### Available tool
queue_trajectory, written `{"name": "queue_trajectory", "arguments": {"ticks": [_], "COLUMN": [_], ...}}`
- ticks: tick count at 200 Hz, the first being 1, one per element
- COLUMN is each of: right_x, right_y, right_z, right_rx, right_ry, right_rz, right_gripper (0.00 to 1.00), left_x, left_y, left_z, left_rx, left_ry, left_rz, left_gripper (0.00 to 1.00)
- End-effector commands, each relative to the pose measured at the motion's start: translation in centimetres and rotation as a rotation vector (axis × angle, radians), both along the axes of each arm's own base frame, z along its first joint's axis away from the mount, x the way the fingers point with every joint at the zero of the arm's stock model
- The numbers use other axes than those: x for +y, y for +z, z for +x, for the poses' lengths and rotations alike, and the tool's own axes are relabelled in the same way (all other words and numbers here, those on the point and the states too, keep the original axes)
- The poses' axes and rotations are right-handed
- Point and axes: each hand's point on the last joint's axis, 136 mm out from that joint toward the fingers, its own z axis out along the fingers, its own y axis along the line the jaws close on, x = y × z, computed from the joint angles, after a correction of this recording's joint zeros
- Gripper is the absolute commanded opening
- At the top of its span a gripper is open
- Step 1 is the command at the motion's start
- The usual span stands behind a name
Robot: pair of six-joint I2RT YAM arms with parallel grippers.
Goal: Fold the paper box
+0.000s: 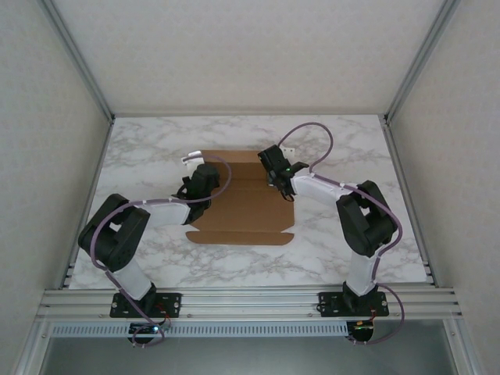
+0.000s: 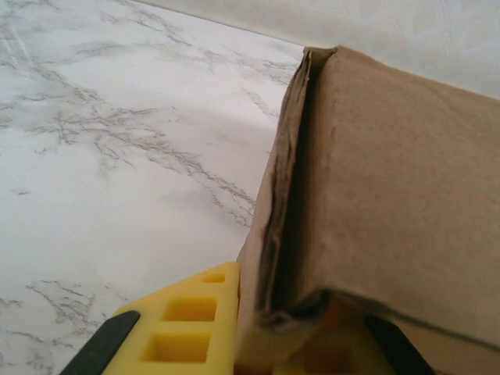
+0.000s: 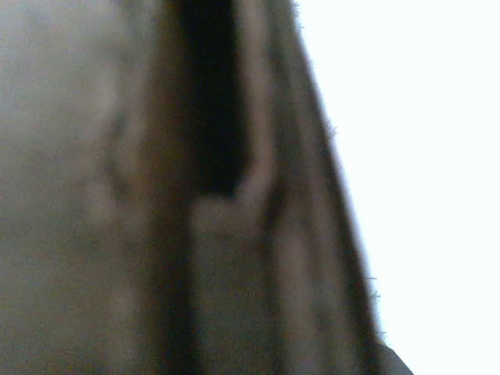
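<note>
The paper box [image 1: 242, 207] lies in the middle of the table, a brown cardboard sheet with its left and right side walls folded up and a front flap [image 1: 242, 237] flat toward me. My left gripper [image 1: 200, 180] is at the left wall. In the left wrist view its yellow finger [image 2: 187, 320] presses the outside of the doubled wall [image 2: 391, 195], and the left gripper [image 2: 289, 340] is shut on it. My right gripper [image 1: 275, 169] is at the right wall, with blurred cardboard [image 3: 234, 273] right against its camera and its fingers hidden.
The marble table [image 1: 351, 141] has bare surface to the left, right and behind the box. Pale enclosure walls and aluminium posts [image 1: 406, 78] surround it, and a metal rail [image 1: 250, 301] carries both arm bases along the near edge.
</note>
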Motion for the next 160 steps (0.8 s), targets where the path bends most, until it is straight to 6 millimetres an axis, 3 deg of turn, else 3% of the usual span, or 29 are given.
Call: {"name": "queue_trajectory", "arguments": {"ticks": [1,50,78,108,134,160], "right_x": [-2.3,-1.9,-2.1,-2.1,-2.3,-2.3], "right_y": [-0.7,-0.4,0.1,-0.3,-1.1,-0.7], "right_z": [-1.8,-2.0,-1.9,-1.3,-0.8,-0.5], "right_rx": [0.063,0.069,0.055,0.050,0.065,0.053], "right_ry": [-0.100,-0.101,-0.067,0.022,0.089,0.129], "right_rz": [0.001,0.027,-0.001,-0.029,-0.021,0.015], "right_gripper": [0.08,0.08,0.10,0.10,0.07,0.07], "left_x": [3.0,1.9,2.1,2.4,1.4,0.6], "left_y": [-1.6,-2.5,-1.9,-1.9,-1.3,-1.3], "left_z": [-1.2,-0.6,-0.9,-1.1,-1.0,-0.9], "left_rx": [0.027,0.050,0.026,0.032,0.023,0.028], "left_ry": [0.148,0.156,0.113,-0.010,-0.165,-0.264], "left_rz": [-0.030,-0.130,-0.110,-0.156,-0.152,-0.135], "left_gripper": [0.00,0.00,0.00,0.24,0.29,0.35]}}
